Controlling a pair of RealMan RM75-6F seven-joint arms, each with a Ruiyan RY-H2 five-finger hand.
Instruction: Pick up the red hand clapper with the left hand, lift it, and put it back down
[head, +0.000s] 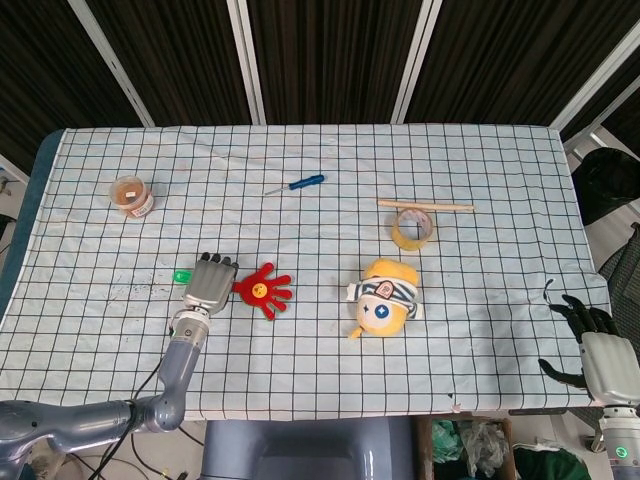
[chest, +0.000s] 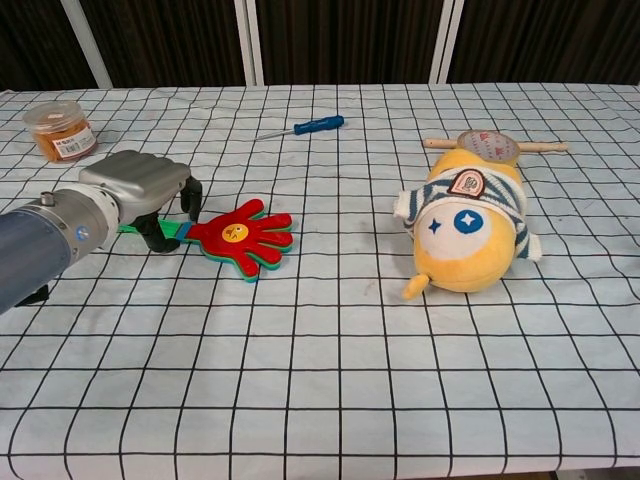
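Left of centre, the left hand (chest: 140, 190) arches over the red hand clapper (chest: 240, 235) handle, fingers curled around it; grip uncertain.

The right hand (head: 590, 345), lower right, hangs open off the table.

The table cloth (head: 480, 160) is white with a black grid. The hand clapper (chest: 240, 233) is red over green and blue layers, with a yellow face. The plush toy (chest: 465, 225) is yellow with blue-and-white stripes. The screwdriver (head: 305, 182) handle is blue. The jar (chest: 60, 130) is orange.
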